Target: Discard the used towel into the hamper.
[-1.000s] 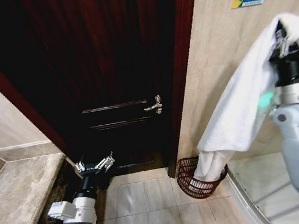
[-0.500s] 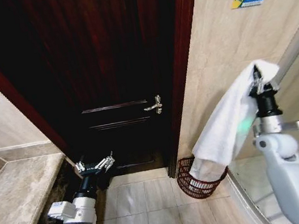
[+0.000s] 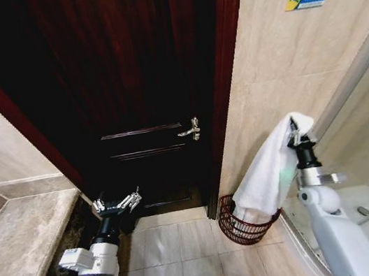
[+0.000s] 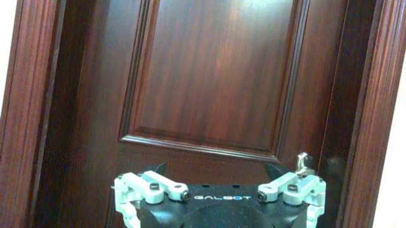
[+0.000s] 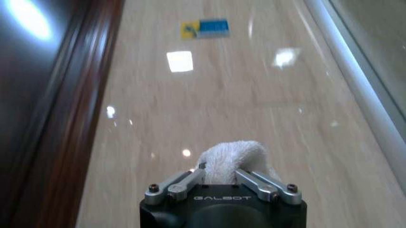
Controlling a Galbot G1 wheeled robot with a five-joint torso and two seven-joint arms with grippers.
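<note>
A white towel (image 3: pixel 269 172) hangs from my right gripper (image 3: pixel 296 135), which is shut on its top end near the beige wall on the right. The towel's lower end drapes into the hamper (image 3: pixel 242 222), a dark reddish-brown open-weave basket on the floor by the door frame. In the right wrist view the fingers (image 5: pixel 184 183) pinch a bunched fold of towel (image 5: pixel 231 156). My left gripper (image 3: pixel 118 204) stands open, low on the left, facing the dark wooden door; its spread fingers (image 4: pixel 149 185) hold nothing.
A dark wooden door (image 3: pixel 133 83) with a silver handle (image 3: pixel 191 130) fills the middle. A stone counter (image 3: pixel 18 244) runs along the left. Glass shower panel and its metal rail (image 3: pixel 345 83) stand at the right. Tiled floor (image 3: pixel 182 252) lies before the hamper.
My right arm has come down and away from the camera with the towel, so more of the cloth has sunk into the hamper. The left arm has stayed still.
</note>
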